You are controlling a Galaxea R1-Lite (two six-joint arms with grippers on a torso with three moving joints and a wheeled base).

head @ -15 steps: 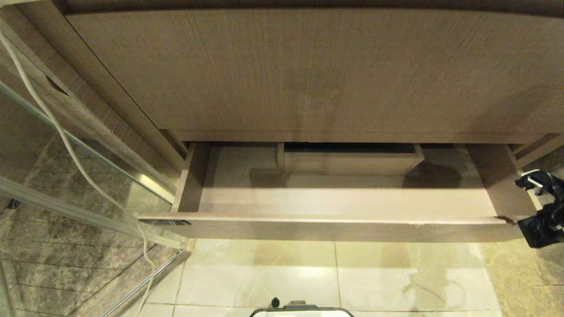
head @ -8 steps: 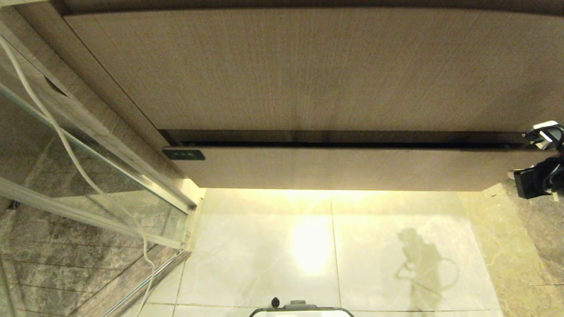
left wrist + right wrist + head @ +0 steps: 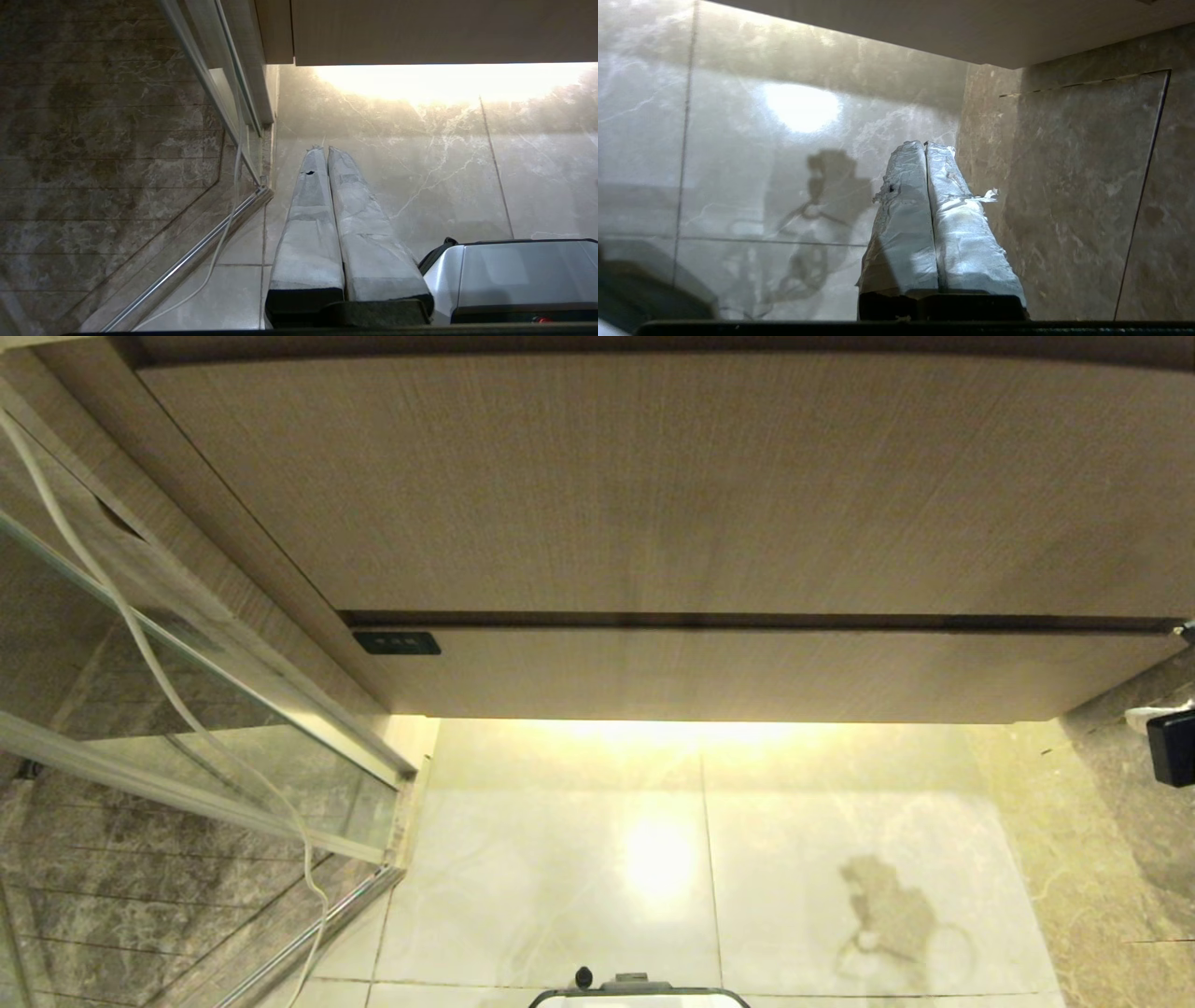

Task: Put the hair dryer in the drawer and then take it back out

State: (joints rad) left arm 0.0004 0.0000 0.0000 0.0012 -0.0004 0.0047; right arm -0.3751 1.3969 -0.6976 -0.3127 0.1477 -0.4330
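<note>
Drawer (image 3: 747, 672) shut, front running left–right; dryer unseen. Right gripper (image 3: 926, 145) clenched empty, off drawer's right end, nearer than left gripper (image 3: 324, 149), clenched too.

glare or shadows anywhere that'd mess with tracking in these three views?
Head view: bright glare on the floor tiles below the shut drawer, arm shadow beside it. Left wrist view: blown-out strip under the cabinet. Right wrist view: round hotspot and a tangled shadow on the floor behind the right tool.
</note>
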